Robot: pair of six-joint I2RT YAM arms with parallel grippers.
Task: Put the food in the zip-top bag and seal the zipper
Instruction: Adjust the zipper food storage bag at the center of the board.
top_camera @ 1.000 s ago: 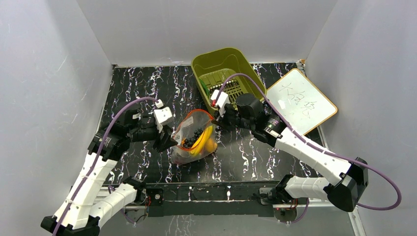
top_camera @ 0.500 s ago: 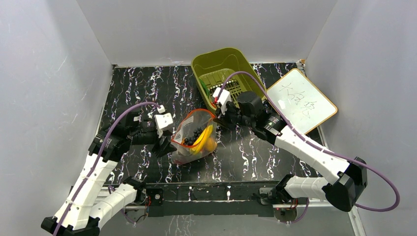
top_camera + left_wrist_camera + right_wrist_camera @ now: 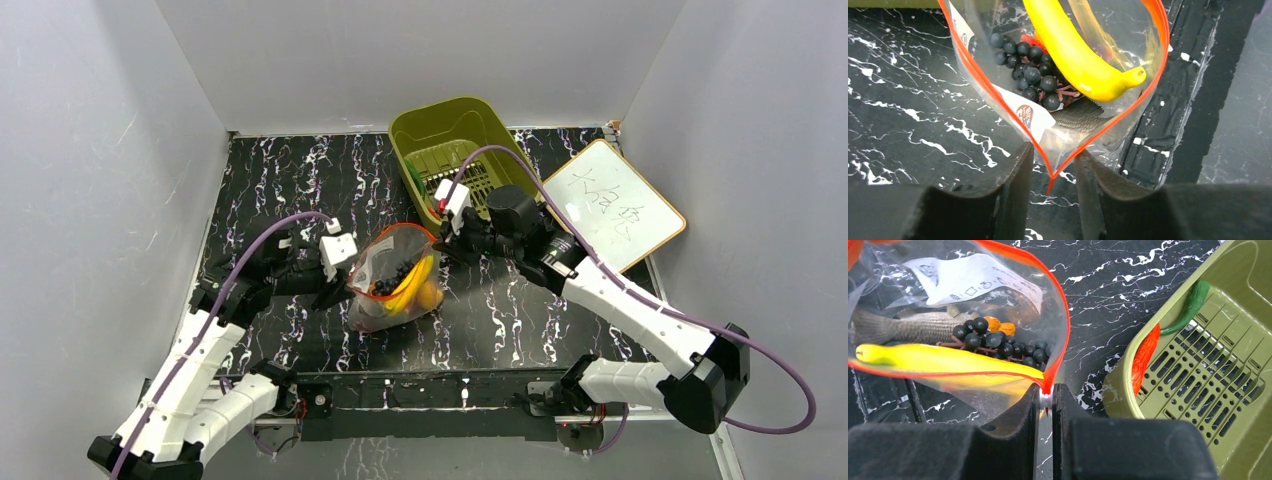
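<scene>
Table: the bag lies near its middle, between the two grippers, with the basket just behind.
Basket: a red-and-green piece, likely the chili, lies in it. Sealing now would shut it out of the bag.
Bag: the mouth gapes wide. The film is thin and crinkly, so a pull from one end alone would likely drag the bag rather than straighten the mouth.
Left gripper: jaws partly open, with one zipper corner between them but not clamped. Closing off-centre could miss the strip and catch only film.
Right gripper: jaws all but closed, pinching the opposite zipper corner. A hard tug could slip the strip out.
Banana: its tip lies close to the strip and may keep the halves from meeting.
Grapes: deep inside the bag beside the banana, so little risk.
Zipper: the halves bow well apart and join only at the corners. Pressing one spot would leave gaps.
</scene>
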